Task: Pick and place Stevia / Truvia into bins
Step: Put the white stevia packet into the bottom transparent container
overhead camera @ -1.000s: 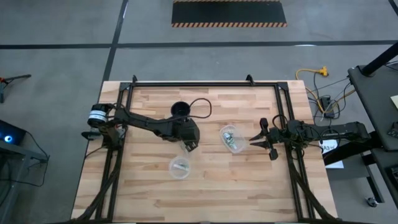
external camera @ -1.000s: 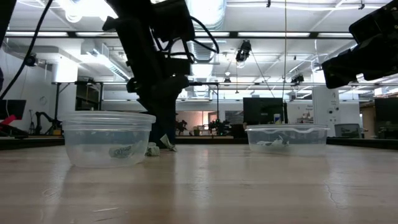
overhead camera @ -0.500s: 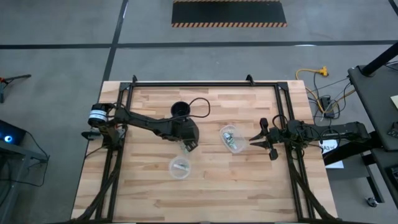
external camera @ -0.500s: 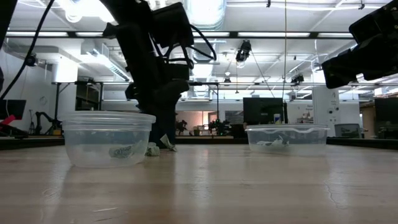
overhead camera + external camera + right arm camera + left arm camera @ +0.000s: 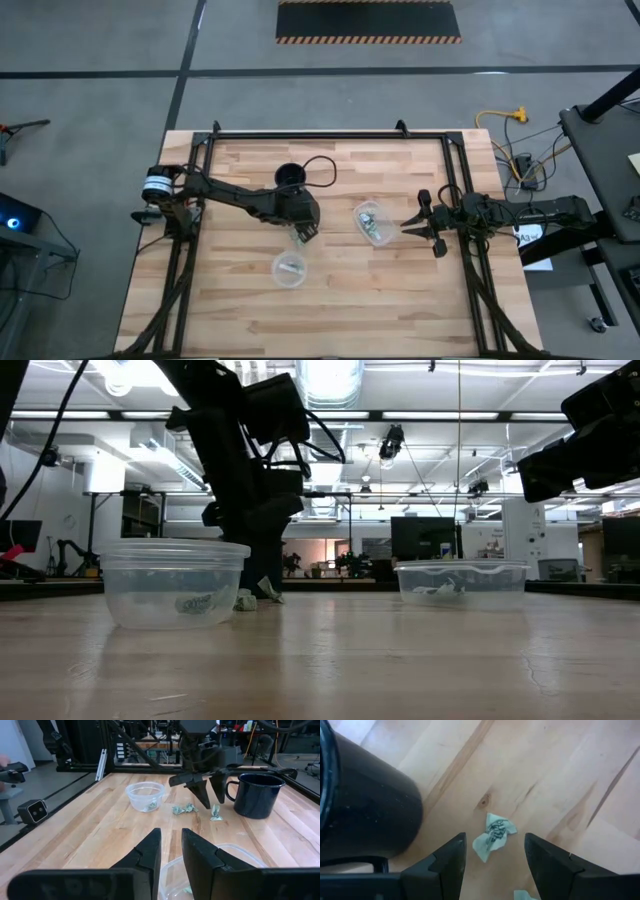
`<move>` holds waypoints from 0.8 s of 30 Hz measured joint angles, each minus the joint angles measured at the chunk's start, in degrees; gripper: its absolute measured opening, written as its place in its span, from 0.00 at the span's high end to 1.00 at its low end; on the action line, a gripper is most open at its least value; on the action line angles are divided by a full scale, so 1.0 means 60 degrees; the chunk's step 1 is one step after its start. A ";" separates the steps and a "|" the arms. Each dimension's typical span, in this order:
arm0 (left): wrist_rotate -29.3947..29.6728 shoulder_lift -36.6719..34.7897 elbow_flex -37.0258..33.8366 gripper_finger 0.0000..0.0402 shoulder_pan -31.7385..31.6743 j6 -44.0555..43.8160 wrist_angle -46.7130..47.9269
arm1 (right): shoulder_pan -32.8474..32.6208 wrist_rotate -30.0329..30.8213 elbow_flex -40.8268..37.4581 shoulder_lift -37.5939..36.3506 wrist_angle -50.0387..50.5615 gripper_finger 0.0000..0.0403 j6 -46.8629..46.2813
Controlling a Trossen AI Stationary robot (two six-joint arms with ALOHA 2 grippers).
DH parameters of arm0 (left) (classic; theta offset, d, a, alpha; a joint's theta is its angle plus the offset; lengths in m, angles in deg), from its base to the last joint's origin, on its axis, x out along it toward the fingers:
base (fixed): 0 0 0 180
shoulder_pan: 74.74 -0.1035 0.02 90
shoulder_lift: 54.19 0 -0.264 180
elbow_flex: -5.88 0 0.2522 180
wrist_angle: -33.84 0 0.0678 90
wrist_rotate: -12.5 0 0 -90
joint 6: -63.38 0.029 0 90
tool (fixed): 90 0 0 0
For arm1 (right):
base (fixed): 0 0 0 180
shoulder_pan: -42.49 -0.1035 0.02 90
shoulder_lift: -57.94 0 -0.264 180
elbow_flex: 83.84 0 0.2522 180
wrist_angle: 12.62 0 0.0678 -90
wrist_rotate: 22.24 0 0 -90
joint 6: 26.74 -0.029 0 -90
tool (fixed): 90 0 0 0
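Mug stands just beside crumpled sachet under left end effector.

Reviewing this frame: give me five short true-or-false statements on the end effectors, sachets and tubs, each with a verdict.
1. The left end effector is open above a crumpled sachet on the table. True.
2. The round tub is empty. False: a sachet lies in it.
3. The black mug stands close to the left end effector. True.
4. The right end effector holds a sachet. False: nothing is between its fingers; it waits beside the oblong tub.
5. All sachets are binned. False: a few lie loose on the table.
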 joint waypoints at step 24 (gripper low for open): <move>-0.0119 0.0860 -0.0245 0.54 -0.0395 0.0470 -0.0913 | -0.0004 -0.0012 0.0000 0.0022 -0.0001 0.83 -0.0005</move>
